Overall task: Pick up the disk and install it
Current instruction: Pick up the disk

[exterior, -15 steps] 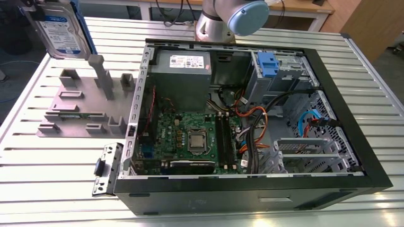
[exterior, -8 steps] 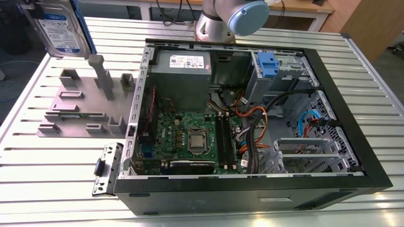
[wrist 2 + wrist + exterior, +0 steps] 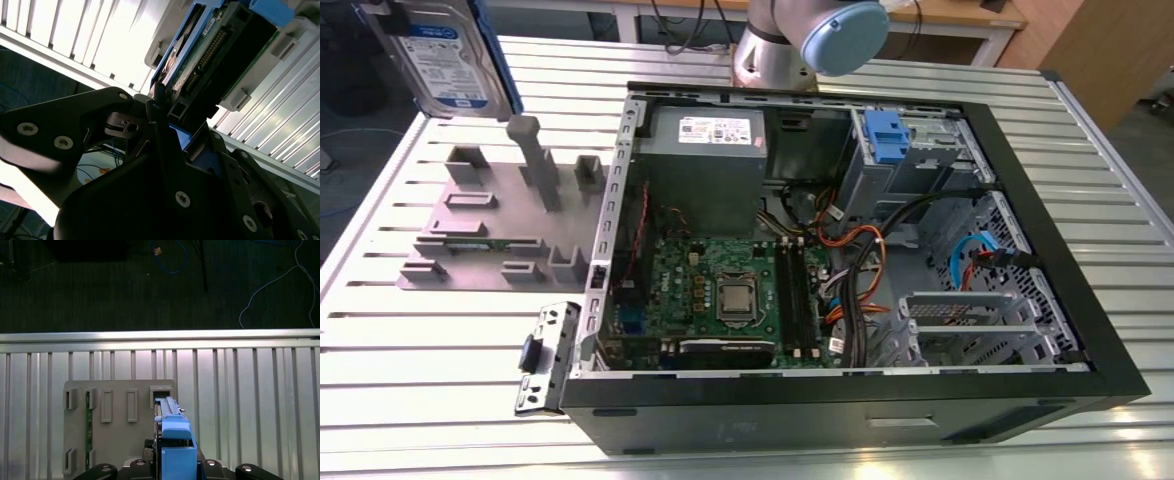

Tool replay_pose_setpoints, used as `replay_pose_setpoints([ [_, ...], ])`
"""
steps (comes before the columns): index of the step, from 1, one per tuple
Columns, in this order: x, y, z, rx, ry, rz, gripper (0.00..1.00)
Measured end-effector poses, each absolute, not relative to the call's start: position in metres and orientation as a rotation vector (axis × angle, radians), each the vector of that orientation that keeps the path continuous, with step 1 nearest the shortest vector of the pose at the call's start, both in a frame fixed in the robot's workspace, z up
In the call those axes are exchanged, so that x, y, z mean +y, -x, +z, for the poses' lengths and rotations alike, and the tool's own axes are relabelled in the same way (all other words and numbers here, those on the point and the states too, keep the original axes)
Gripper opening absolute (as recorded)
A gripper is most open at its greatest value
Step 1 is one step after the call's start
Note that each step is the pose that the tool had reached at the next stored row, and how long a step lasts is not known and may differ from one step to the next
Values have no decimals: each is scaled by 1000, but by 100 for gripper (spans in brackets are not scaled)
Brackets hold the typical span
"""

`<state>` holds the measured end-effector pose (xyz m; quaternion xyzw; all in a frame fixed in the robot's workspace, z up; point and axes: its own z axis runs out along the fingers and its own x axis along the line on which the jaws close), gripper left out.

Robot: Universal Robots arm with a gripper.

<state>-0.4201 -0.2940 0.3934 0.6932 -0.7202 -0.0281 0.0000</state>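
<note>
Now pick-up step: gripper (image 3: 167, 132) clamped on hard drive (image 3: 447, 55) in blue caddy (image 3: 177, 455), lifted clear of grey holder (image 3: 487, 215); install into open computer case (image 3: 1063, 250) not yet done.

We see the arm (image 3: 774, 55) as a silver-grey tube, its joint closed by a round pale-blue cap (image 3: 843, 35). In the second wrist view we find the gripper (image 3: 172, 127) matte black, with broad rounded link plates (image 3: 60, 125) studded with small silver screws (image 3: 182, 199) and narrow, angular black jaws.
</note>
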Motion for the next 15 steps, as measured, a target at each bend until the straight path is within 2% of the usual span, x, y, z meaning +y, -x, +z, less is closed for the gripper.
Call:
replay_pose_setpoints([
  [15, -294, 420, 402, -2263, -2178, -88, 36],
])
